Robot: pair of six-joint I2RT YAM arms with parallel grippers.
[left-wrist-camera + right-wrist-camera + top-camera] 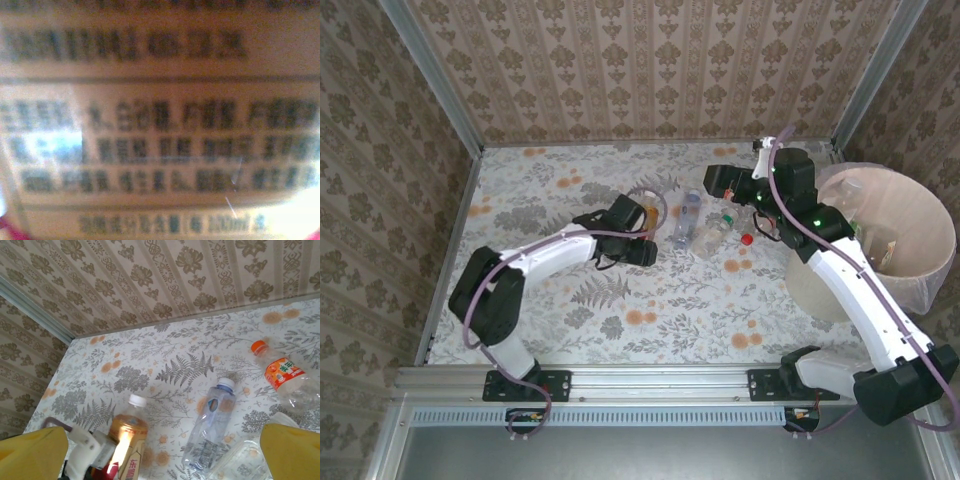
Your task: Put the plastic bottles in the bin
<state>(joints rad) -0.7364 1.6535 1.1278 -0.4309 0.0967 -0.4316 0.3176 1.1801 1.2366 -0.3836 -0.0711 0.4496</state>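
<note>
My left gripper (644,232) is shut on a bottle with a gold-orange label and white cap (127,432), lying at the table's middle. Its printed label (160,125) sits blurred right against the left wrist camera. My right gripper (722,184) hovers open above the table, yellow pads (32,452) wide apart with nothing between them. Below it lie a clear bottle with a blue label (210,422), an orange-capped bottle (282,372) and a crushed clear one (240,462). The pale pink bin (948,235) stands at the right edge, with bottles inside.
A loose red cap (747,239) lies on the floral tablecloth near the right arm. Patterned walls with metal frame posts (455,100) close in the table at back and sides. The right arm's forearm (855,285) reaches past the bin's left wall.
</note>
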